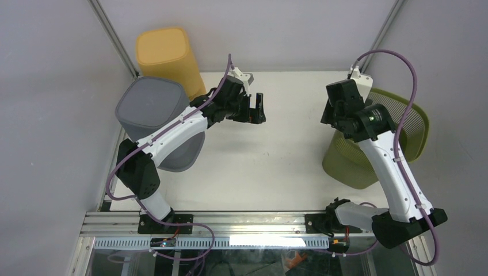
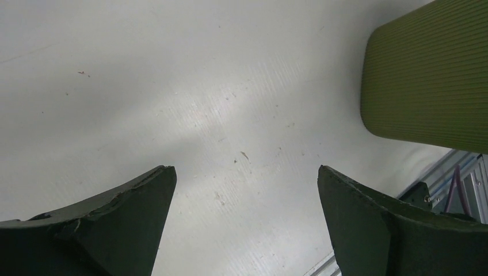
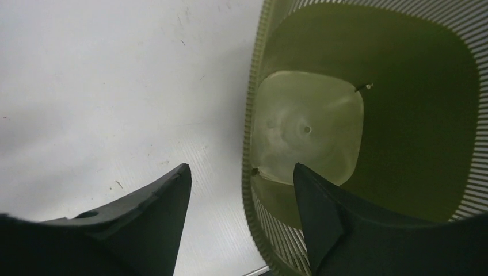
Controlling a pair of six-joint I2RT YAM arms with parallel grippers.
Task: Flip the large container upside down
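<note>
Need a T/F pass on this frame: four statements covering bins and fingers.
1. The green slotted plastic basket stands mouth up. True.
2. The left gripper holds the grey plastic bin. False: its fingers are open over the white table, holding nothing.
3. The right gripper is open with the basket's rim between its fingers. True.
4. The yellow plastic bin sits at the table's right side. False: it is back left, behind the grey one.

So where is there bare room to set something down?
The middle of the white table, between the left hand and the green slatted plastic basket, is bare. The left edge is crowded: grey plastic bin and yellow plastic bin stand together.
</note>
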